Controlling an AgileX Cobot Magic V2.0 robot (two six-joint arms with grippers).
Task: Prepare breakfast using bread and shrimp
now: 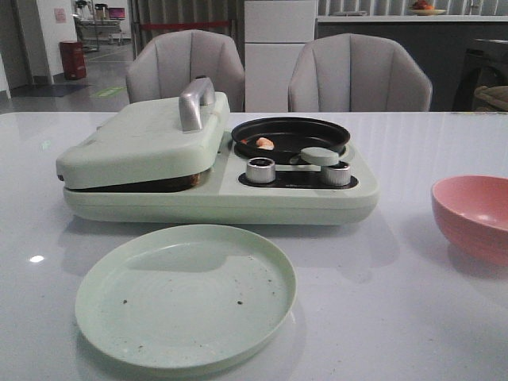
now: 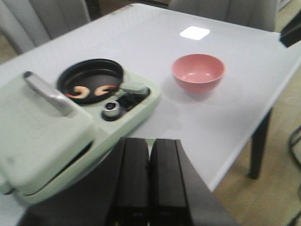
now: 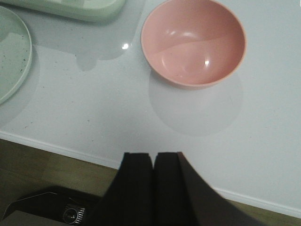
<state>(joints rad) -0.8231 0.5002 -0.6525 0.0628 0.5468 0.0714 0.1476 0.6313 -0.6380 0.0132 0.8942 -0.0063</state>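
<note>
I see 2 shrimp point(image 2: 89, 91) lying in the black pan point(image 2: 90, 79) of the green breakfast maker point(image 1: 222, 190). A dark sliver of bread point(image 1: 171, 184) shows under its nearly closed lid point(image 1: 143, 143). A green plate point(image 1: 186, 295) sits in front, a pink bowl point(image 3: 194, 42) to the right. My left gripper point(image 2: 150, 179) and right gripper point(image 3: 153, 188) both have fingers nearly closed.

Glossy white tabletop point(image 1: 413, 302), smooth, ceiling light reflected in it. Pale green breakfast-maker housing point(image 1: 214, 198) seen as matt plastic; its curved lid handle point(image 1: 195, 101) and two round knobs point(image 1: 261, 169) as brushed metal. Round black pan point(image 1: 290, 135) dark, slightly sheened. Pink bowl point(image 3: 194, 41) glossy. Pale green round plate point(image 1: 185, 295) matt, speckled with dark crumbs.
</note>
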